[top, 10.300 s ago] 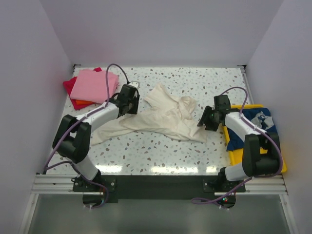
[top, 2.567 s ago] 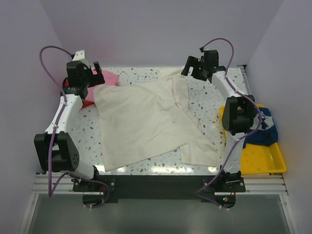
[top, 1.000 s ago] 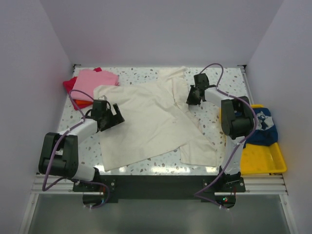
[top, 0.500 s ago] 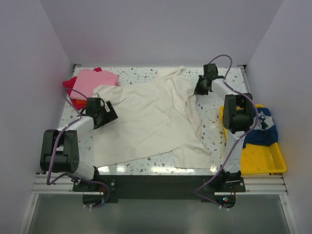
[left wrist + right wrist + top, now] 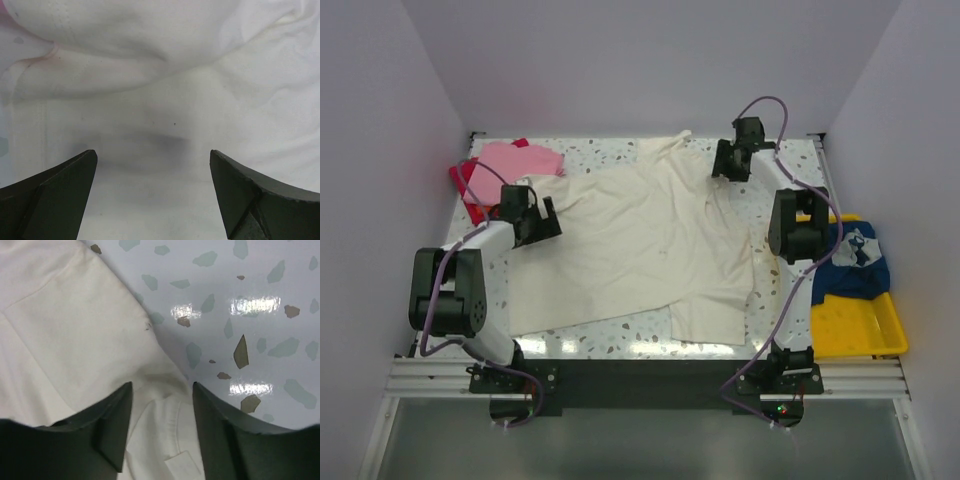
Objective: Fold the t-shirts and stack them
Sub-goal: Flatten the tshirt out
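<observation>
The large cream t-shirt (image 5: pixel 630 240) lies spread over the middle of the table, its right side creased. My left gripper (image 5: pixel 531 216) hangs open over its left edge, and only cream cloth (image 5: pixel 165 90) shows under the wide-open left gripper (image 5: pixel 152 153). My right gripper (image 5: pixel 731 162) is at the shirt's far right corner. In the right wrist view the right gripper (image 5: pixel 162 385) is open, with the collar and its label (image 5: pixel 175 440) loose between the jaws. Folded pink (image 5: pixel 520 160) and red (image 5: pixel 466 182) t-shirts sit at the far left. A navy t-shirt (image 5: pixel 855 262) lies at the right.
The yellow tray (image 5: pixel 850 325) sits at the table's right edge with the navy shirt on its far end. Speckled tabletop (image 5: pixel 250 315) shows beside the collar and along the far edge (image 5: pixel 790 160). White walls close in the table on three sides.
The right gripper is still about half open, now on the collar, and has shifted toward the far edge. The left gripper has moved to the left. The shirt lies a little flatter.
</observation>
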`<state>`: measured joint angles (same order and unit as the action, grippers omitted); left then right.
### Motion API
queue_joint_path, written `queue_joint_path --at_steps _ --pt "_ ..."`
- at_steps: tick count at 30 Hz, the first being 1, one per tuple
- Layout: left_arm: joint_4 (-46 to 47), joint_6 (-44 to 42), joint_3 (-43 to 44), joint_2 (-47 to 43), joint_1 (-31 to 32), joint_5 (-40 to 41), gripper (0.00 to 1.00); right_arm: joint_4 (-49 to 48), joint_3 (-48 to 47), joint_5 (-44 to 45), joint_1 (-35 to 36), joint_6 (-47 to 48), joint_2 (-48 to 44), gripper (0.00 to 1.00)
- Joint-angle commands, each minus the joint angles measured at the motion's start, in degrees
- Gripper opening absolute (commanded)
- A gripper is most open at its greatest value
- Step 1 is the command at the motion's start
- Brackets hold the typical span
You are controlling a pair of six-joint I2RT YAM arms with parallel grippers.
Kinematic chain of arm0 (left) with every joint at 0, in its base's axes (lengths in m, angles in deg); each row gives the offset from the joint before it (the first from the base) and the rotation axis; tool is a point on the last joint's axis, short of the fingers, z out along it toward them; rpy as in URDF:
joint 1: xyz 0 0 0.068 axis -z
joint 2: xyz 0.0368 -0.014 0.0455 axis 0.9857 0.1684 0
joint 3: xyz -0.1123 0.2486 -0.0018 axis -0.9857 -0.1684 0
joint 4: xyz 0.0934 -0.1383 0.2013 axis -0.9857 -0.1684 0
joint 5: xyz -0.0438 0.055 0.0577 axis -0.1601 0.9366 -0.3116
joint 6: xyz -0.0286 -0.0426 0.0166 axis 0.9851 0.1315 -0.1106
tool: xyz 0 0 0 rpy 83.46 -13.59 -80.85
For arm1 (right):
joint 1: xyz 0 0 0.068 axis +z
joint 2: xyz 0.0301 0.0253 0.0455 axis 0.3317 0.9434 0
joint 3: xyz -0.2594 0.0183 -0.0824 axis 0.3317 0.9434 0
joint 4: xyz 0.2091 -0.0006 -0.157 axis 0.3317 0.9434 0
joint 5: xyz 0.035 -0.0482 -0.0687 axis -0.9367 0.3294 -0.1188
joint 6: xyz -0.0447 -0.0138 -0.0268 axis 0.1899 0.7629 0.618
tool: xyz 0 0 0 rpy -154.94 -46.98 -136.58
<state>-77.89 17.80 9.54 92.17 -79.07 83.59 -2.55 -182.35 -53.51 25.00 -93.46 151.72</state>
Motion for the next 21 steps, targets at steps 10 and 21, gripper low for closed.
queue_joint_path --at_steps 10,21 --pt "-9.0 5.5 4.9 -10.5 2.1 4.6 1.00 1.1 12.9 -1.9 2.3 3.1 -23.5 0.71" --pt "-6.0 12.1 -9.3 -11.8 2.0 2.5 1.00 -6.1 34.6 -14.3 7.0 -3.3 -28.3 0.73"
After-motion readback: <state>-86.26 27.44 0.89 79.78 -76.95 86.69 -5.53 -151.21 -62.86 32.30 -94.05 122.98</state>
